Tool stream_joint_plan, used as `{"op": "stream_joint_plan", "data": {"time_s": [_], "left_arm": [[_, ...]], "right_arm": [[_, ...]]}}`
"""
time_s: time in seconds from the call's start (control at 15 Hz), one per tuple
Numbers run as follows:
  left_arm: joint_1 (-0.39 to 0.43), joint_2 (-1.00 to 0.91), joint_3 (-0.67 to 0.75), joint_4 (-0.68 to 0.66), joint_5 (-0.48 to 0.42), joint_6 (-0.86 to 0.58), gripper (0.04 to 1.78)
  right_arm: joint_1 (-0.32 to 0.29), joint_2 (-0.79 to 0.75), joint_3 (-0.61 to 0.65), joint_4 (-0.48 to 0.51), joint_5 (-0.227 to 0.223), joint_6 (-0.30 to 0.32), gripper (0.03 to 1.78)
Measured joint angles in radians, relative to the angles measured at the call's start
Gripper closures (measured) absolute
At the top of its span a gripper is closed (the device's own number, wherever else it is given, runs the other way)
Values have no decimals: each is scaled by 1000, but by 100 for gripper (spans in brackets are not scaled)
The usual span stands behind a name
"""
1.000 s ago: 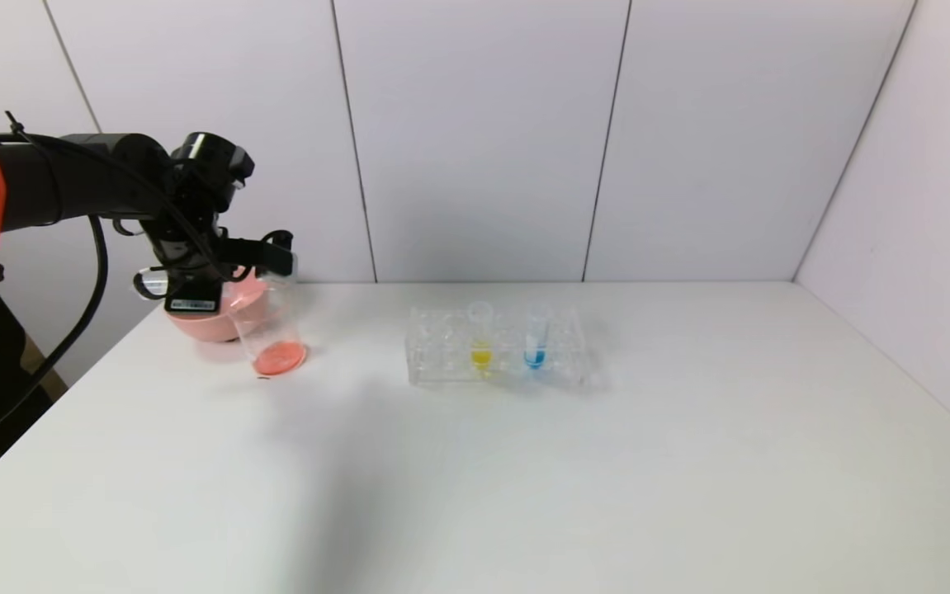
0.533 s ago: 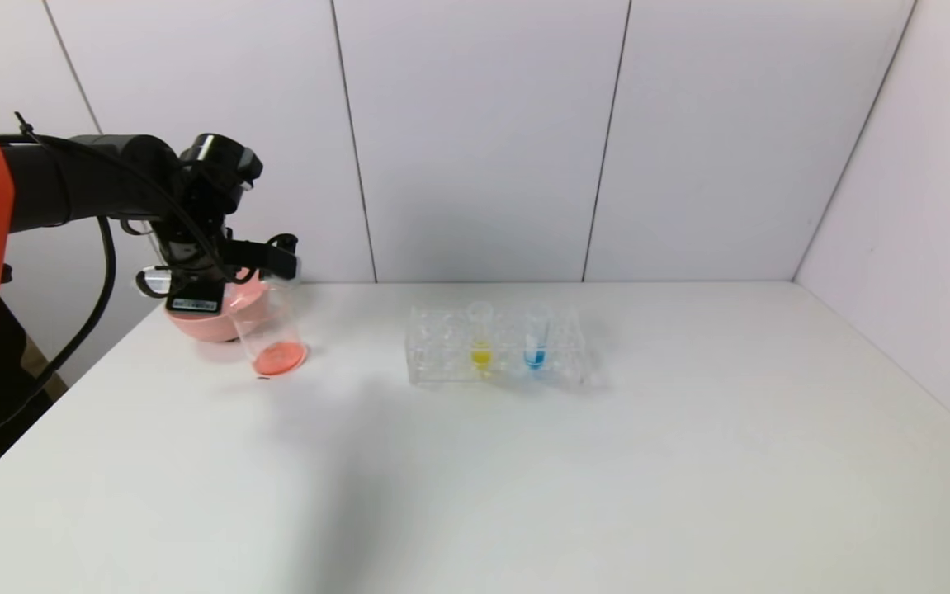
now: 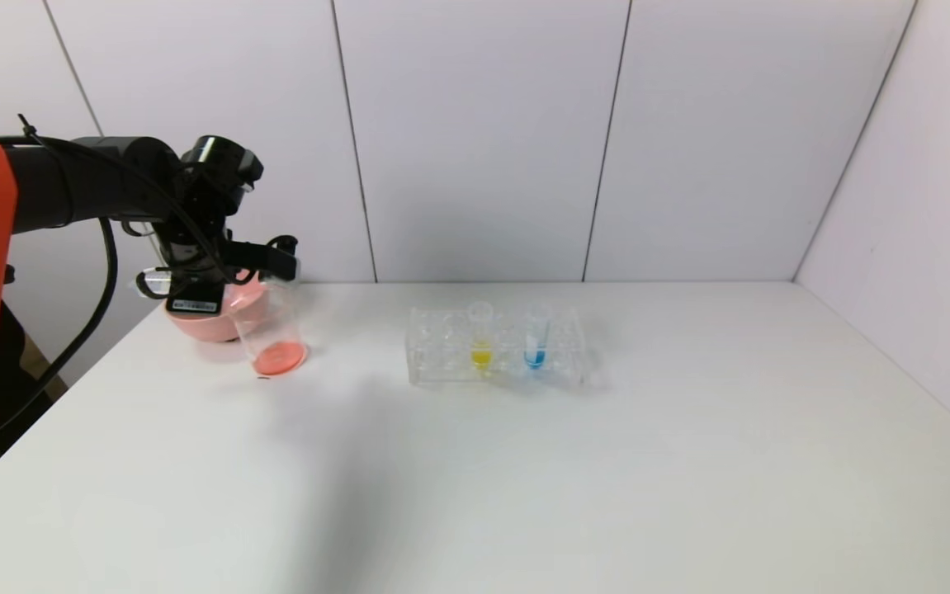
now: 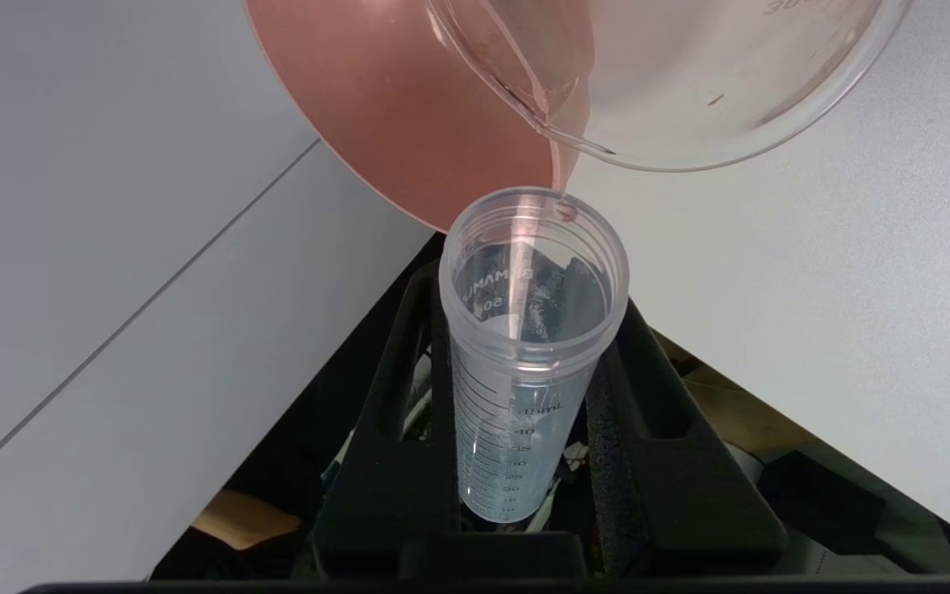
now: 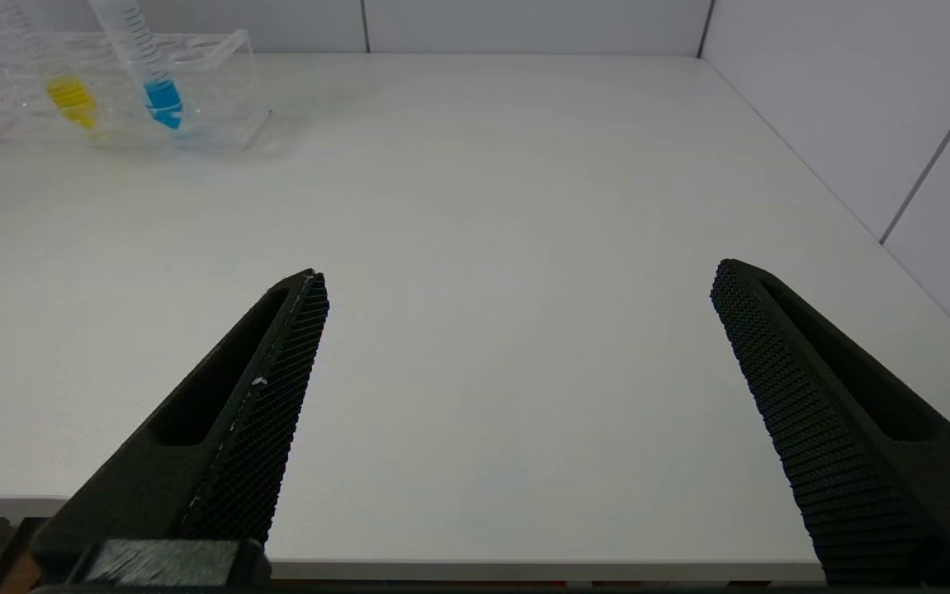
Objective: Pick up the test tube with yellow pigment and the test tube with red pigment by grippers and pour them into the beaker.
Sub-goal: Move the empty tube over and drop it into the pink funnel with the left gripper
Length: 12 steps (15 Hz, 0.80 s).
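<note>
Test tube with red pigment [image 4: 534, 346] clamped in left hand [image 4: 528, 396], tipped over one beaker [image 3: 270, 328]; right hand [image 5: 516, 396] wide open, empty.

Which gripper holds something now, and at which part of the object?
The left gripper holds the test tube with red pigment around its lower body, tipped over the beaker. The right gripper holds nothing.

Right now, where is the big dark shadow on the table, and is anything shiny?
Head view: a soft grey shadow spreads over the near left of the table, below the beaker. Left wrist view: the left hand holds the tube, its rim glinting. Right wrist view: the open right hand looks dark against the evenly lit table.
</note>
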Motion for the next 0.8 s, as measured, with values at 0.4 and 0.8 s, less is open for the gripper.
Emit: {"op": "stream_joint_plan", "data": {"time_s": [0.4, 0.8], "left_arm": [[-1, 1, 0, 0, -1, 0, 137], [-1, -13, 0, 1, -14, -11, 137]], "right_arm": [[0, 0, 0, 0, 0, 0, 11], [0, 0, 0, 0, 0, 0, 11]]}}
